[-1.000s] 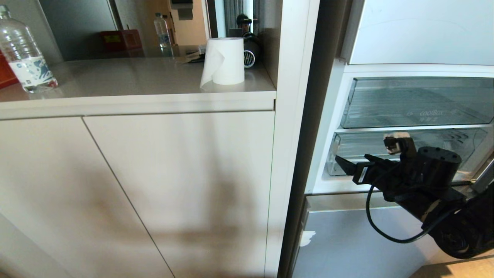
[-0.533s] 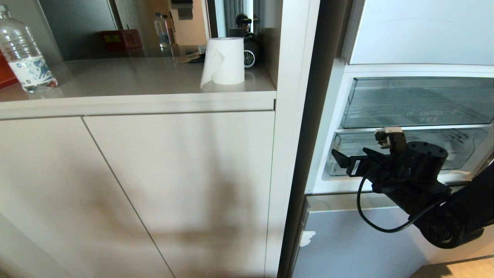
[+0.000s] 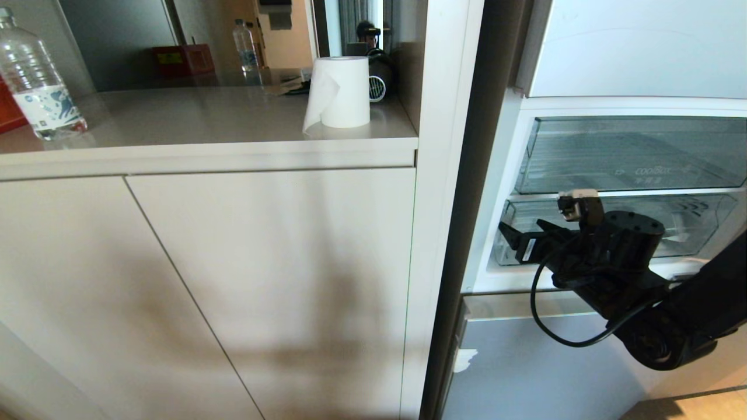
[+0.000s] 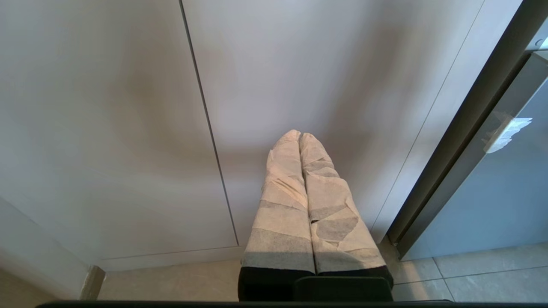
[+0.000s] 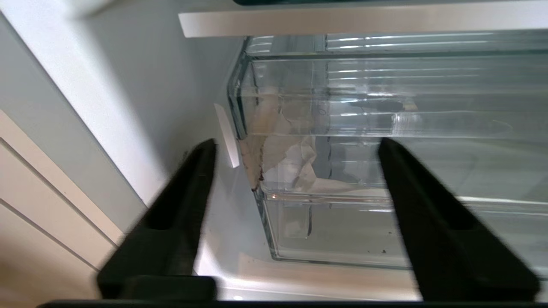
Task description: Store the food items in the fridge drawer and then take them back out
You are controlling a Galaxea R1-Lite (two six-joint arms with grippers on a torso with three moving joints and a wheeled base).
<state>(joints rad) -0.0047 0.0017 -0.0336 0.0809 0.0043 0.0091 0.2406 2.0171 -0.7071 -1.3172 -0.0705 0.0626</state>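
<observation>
The fridge drawer [image 3: 688, 224] is the lower clear bin in the open fridge, pushed in; its ribbed floor and plain front lip show [image 5: 342, 222]. A whitish patch [image 5: 278, 158] sits at its left front corner. My right gripper [image 3: 522, 234] hovers just in front of that corner, level with the drawer's front, open with nothing between its black fingers [image 5: 297, 143]. No food items are in view in any frame. My left gripper [image 4: 299, 134] hangs parked before the cabinet doors, its taped fingers shut together and empty.
Above the drawer is the clear bin printed "coolBox" [image 3: 630, 154]. A silver-blue door panel [image 3: 525, 361] lies below. The fridge's white side wall [image 5: 107, 98] is close to the right gripper. On the counter stand a paper roll [image 3: 338, 93] and a water bottle [image 3: 35, 81].
My right arm has risen and shifted left, bringing the gripper closer to the drawer's left front corner. The left arm and the drawer have not moved.
</observation>
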